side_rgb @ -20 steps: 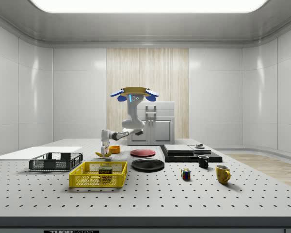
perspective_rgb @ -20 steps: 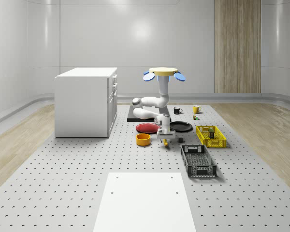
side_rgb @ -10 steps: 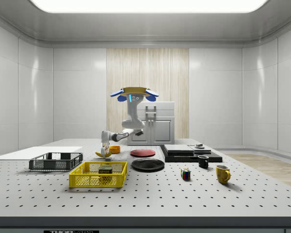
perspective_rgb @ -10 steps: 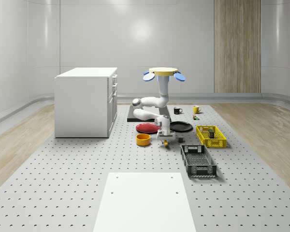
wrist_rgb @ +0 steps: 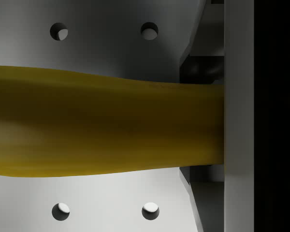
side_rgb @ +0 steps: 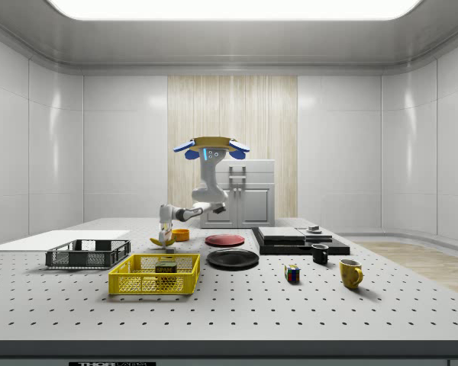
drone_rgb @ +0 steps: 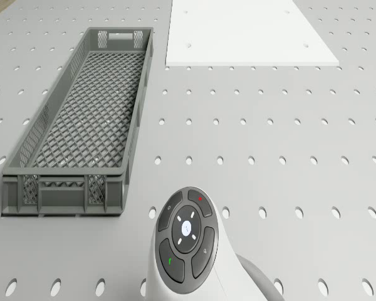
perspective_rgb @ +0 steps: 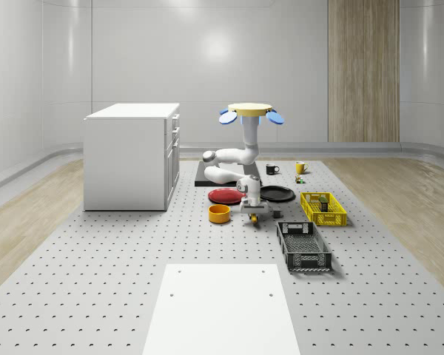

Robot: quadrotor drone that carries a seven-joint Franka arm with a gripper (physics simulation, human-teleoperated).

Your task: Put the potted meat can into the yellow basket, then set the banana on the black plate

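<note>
The drone hovers over the table behind the black plate, with its white arm bent down toward the front. The gripper is at table level and shut on the yellow banana, which lies between the orange bowl and the yellow basket. In the wrist view the banana runs across the picture and presses against one finger. The potted meat can sits inside the yellow basket. From the side, the gripper stands upright over the banana, behind the basket.
An orange bowl and a red plate lie close beside the gripper. A grey mesh crate sits in front, with a white board beyond it. A white cabinet stands at the whole-scene view's left. Mugs and a cube sit at the back.
The fingers have closed in on the banana from wide open. The drone and arm have barely moved, and the banana stays on the table.
</note>
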